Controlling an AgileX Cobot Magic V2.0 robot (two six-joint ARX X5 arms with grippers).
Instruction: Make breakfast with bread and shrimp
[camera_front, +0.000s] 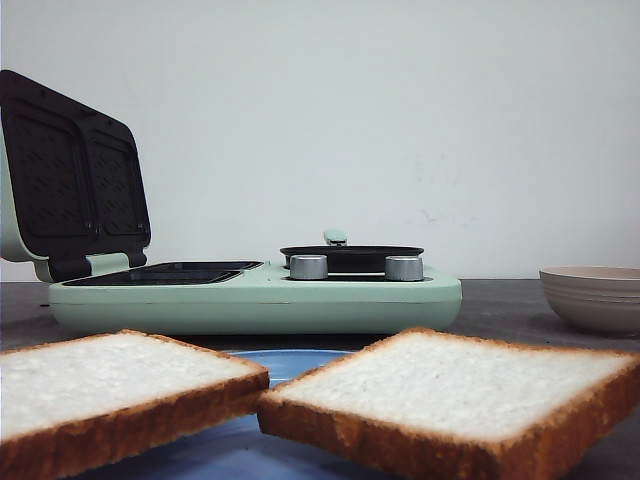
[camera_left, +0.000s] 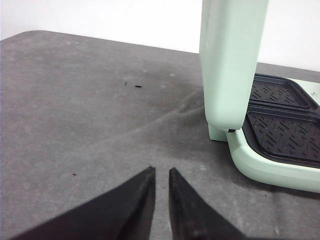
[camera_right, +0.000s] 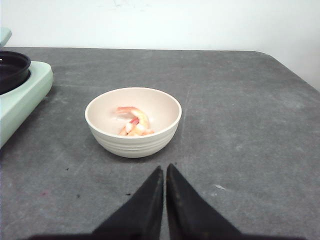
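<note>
Two slices of white bread lie close to the front camera on a blue plate, one on the left and one on the right. Orange-red shrimp lies in a cream bowl, which also shows at the right edge of the front view. My right gripper is shut and empty, just short of the bowl. My left gripper is empty over bare table, its jaws nearly together, to the left of the breakfast maker. Neither gripper shows in the front view.
The mint-green breakfast maker stands mid-table with its lid raised on the left over black grill plates. A small black pan sits on its right half, behind two silver knobs. The table's edge curves at the far right.
</note>
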